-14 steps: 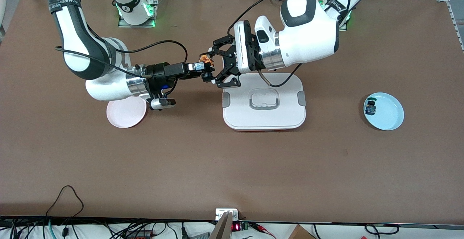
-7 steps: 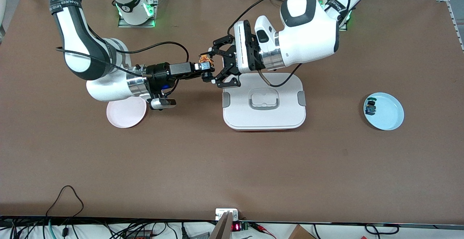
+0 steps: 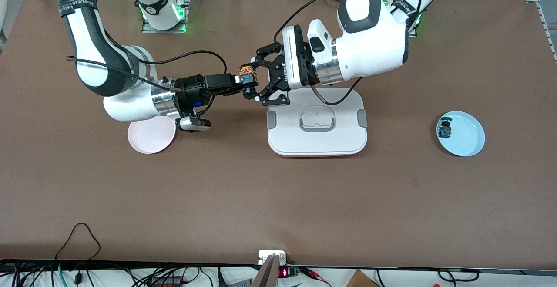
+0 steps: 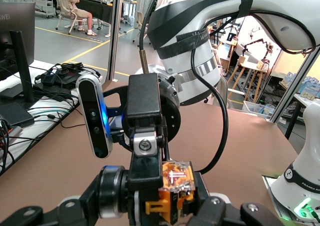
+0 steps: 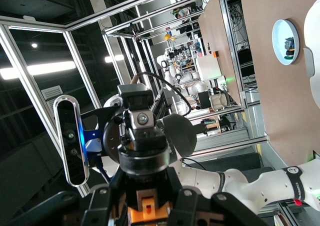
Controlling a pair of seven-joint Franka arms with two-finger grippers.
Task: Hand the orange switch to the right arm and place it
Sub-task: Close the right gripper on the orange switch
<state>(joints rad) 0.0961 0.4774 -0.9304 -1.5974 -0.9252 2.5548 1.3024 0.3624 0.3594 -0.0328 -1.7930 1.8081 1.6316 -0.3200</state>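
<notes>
Meeting in mid-air over the table just off the white lidded box point(image 3: 317, 121), both grippers clamp the orange switch point(image 3: 246, 70); the left gripper point(image 3: 261, 75) grips it from 3 o'clock, the right gripper point(image 3: 243, 82) from 9 o'clock, fingers closed on it; the switch's long axis cannot be told; the left gripper's label and the arm-band lettering are unreadable. A pink plate point(image 3: 151, 136) lies at 8 o'clock from the handover; a blue plate point(image 3: 468, 136) carries a blue switch point(image 3: 444, 129).
</notes>
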